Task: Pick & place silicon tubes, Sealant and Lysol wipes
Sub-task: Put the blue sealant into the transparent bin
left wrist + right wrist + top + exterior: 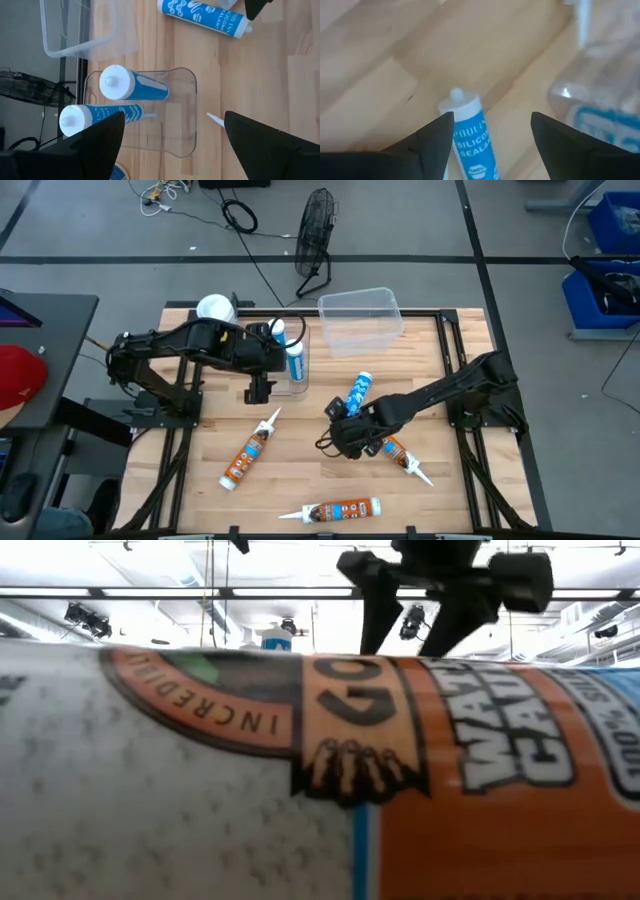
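A blue-and-white silicone tube (358, 392) lies on the wooden table near its middle. My right gripper (334, 413) hovers open over one end of this tube (470, 137), a finger on either side, not touching it. Two more blue-and-white tubes (131, 85) (100, 116) stand in a small clear container (295, 366). My left gripper (260, 387) is open just beside that container (187, 145). The Lysol wipes' white lid (216, 308) shows at the far left, behind the left arm. Three orange sealant tubes (248, 453) (402, 457) (338, 509) lie on the near half.
A larger clear bin (360, 320) stands at the table's far edge, right of the small container. In the low view the nearest orange sealant tube (400, 790) fills most of the picture, with my right gripper (410, 625) showing above it. A fan (316, 230) stands on the floor beyond the table.
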